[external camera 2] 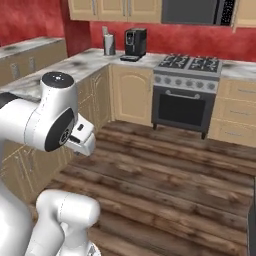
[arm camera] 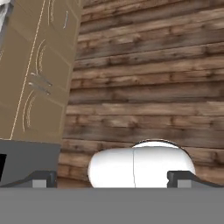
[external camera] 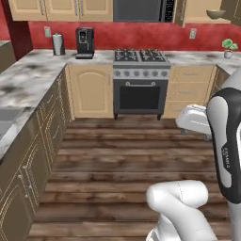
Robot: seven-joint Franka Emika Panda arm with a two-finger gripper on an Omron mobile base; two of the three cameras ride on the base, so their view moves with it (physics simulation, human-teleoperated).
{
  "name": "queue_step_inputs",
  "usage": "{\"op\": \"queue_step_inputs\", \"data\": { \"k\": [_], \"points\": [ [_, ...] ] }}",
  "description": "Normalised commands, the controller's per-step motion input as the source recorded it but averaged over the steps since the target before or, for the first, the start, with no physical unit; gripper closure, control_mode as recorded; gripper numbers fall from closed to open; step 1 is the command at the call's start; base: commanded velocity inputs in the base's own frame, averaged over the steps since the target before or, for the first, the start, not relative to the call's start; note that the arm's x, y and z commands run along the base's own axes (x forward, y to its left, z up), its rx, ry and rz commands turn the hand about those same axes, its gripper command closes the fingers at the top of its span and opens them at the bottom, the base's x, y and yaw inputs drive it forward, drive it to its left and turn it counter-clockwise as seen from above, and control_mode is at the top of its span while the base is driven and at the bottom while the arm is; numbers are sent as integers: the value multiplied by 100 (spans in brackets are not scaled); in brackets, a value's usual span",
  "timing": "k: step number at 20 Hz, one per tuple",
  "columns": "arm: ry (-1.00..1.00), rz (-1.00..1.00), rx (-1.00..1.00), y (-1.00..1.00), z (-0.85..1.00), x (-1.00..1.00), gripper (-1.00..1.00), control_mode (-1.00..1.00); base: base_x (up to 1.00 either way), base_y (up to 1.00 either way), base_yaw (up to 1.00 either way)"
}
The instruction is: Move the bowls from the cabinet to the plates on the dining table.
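Far off, bowl (external camera: pixel 215 14) in cabinet (external camera: pixel 202 12), end effector (arm camera: pixel 112 179) open

Olive bowl (external camera: pixel 215 14) sits upright in open cabinet (external camera: pixel 200 12).

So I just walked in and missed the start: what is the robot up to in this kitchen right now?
Nothing is being handled yet. The white arm is folded over the wooden floor, and its tool points down at the planks with the jaws wide open and empty. One olive-beige ceramic bowl sits in the light tan wall cabinet at the upper right, beyond the steel stove. It has not been reached for.
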Motion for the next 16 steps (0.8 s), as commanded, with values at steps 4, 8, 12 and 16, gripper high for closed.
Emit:
{"op": "queue_step_inputs", "data": {
  "k": [4, 8, 12, 16],
  "points": [
    [0, 0, 0, 0, 0, 0, -100, 100, 100, -67, 0],
    [0, 0, 0, 0, 0, 0, -100, 100, 100, -89, 0],
    [0, 0, 0, 0, 0, 0, -100, 100, 100, -85, 0],
    [0, 0, 0, 0, 0, 0, -100, 100, 100, -50, 0]
  ]
}}
